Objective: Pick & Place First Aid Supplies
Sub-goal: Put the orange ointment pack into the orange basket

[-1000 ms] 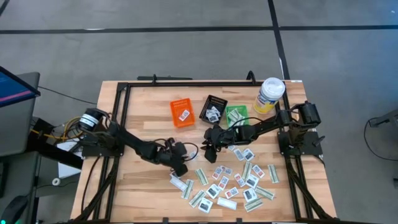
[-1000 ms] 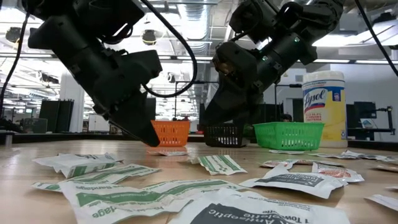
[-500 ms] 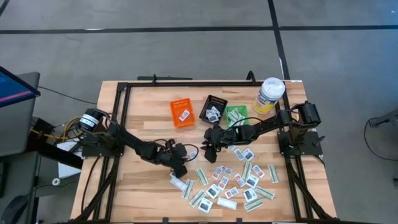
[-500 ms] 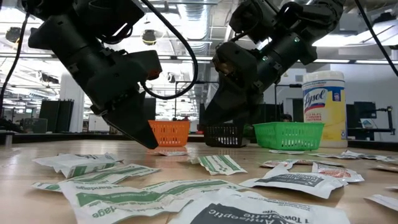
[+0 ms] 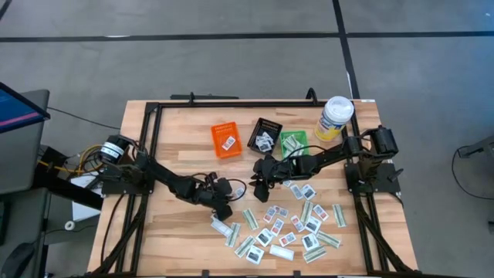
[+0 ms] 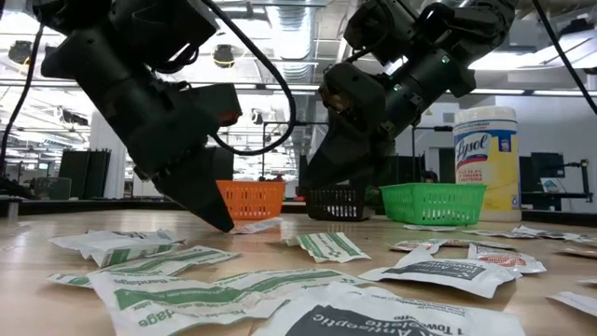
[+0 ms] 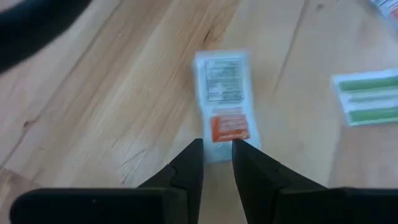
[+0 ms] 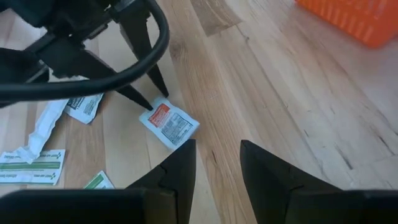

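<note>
The first aid supplies [image 5: 289, 224] lie flat and scattered over the near right of the table: squarish white packets and narrow green-striped strips. One white packet with an orange label [image 7: 221, 93] lies apart on the bare wood. My left gripper [image 7: 217, 149] slants down at its orange end, its fingers a narrow gap apart; in the high view this gripper [image 5: 225, 210] is at the near middle. My right gripper [image 8: 217, 158] hangs open over bare wood near the table's centre [image 5: 261, 184], with nothing between its fingers. My left gripper has its two fingertips [image 8: 149, 106] at the orange-labelled end [image 7: 225, 127] of the white packet, coming slanting down from the table's left. The packet lies flat on the wood. Whether the tips press on it or only stand just above it I cannot tell.
An orange bin [image 5: 226, 140], a black bin [image 5: 266, 133] and a green bin [image 5: 293, 142] stand in a row at the far middle, each with packets inside. A yellow canister with a white lid [image 5: 336, 117] stands at the far right. Bare wood lies at the table's near left.
</note>
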`<action>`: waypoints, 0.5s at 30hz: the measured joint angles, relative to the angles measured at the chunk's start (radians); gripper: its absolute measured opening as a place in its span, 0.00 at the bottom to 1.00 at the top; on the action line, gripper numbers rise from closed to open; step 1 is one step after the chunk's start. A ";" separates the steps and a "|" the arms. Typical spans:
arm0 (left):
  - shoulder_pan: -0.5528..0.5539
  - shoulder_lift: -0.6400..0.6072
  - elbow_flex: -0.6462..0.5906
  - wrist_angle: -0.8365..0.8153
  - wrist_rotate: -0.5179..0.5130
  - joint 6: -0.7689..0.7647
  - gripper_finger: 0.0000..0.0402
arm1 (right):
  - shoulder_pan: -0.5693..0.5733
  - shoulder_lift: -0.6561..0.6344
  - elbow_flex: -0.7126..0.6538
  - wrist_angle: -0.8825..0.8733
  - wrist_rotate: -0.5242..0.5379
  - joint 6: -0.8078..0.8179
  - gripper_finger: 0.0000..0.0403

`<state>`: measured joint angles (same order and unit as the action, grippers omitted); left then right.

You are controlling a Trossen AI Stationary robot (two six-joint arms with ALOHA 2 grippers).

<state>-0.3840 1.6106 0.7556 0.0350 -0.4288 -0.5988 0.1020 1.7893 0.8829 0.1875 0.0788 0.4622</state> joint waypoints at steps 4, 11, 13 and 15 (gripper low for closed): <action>-0.002 0.045 0.004 0.019 -0.023 -0.001 0.21 | 0.000 0.000 0.000 0.000 0.000 0.000 0.29; -0.002 0.059 0.004 0.018 -0.035 -0.008 0.05 | 0.000 0.000 0.000 0.000 0.000 0.000 0.29; -0.002 0.060 0.004 0.019 -0.035 -0.008 0.02 | 0.000 0.000 0.000 0.000 0.000 0.000 0.29; -0.002 0.054 0.003 0.018 -0.051 -0.007 0.02 | 0.000 0.000 0.000 0.000 0.000 0.000 0.29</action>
<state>-0.3860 1.6650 0.7589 0.0535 -0.4795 -0.6060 0.1021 1.7893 0.8829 0.1875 0.0788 0.4625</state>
